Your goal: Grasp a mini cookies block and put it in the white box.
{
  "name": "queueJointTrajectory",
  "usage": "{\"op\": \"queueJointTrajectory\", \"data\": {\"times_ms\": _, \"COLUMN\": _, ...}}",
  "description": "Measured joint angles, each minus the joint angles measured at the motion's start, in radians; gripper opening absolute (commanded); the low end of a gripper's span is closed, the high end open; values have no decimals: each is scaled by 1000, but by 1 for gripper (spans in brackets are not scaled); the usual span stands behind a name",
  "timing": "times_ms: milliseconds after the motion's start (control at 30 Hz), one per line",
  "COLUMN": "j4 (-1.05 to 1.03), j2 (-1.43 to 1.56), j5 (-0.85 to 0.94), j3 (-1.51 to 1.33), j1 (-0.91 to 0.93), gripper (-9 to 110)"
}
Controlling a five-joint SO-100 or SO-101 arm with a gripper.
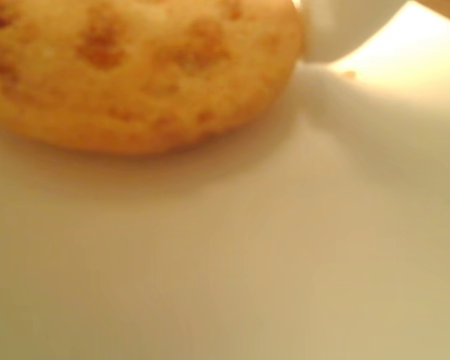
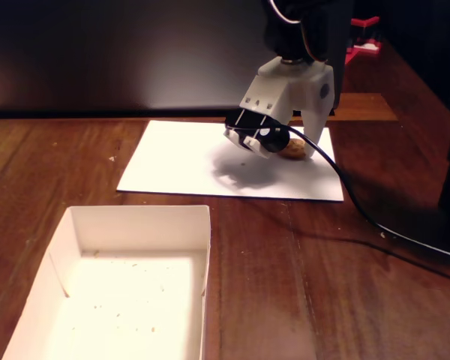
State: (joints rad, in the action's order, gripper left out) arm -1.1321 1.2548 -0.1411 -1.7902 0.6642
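The mini cookies block (image 1: 135, 67) fills the top left of the wrist view, golden-brown with darker specks, lying flat on white paper. One white finger (image 1: 341, 30) stands right against its right edge; the other finger is out of frame. In the fixed view the gripper (image 2: 296, 150) is down on the paper with the cookie (image 2: 294, 149) at its tips, partly hidden by the wrist camera housing. The white box (image 2: 207, 247) sits at the lower left, well apart from the gripper, with crumbs on its floor.
A flat white paper sheet (image 2: 180, 169) lies on the brown wooden table (image 2: 322, 285). A black cable (image 2: 360, 210) trails from the arm across the table to the right. A dark wall stands behind, with a red object (image 2: 364, 37) at the back right.
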Motion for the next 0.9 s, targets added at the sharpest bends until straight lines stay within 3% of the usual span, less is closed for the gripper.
{"op": "queueJointTrajectory", "data": {"times_ms": 567, "j4": -21, "j2": 35, "j5": 29, "j3": -3, "j1": -5, "gripper": 22}}
{"op": "queueJointTrajectory", "data": {"times_ms": 900, "j4": -104, "j2": 232, "j5": 60, "j3": 12, "j1": -61, "gripper": 22}}
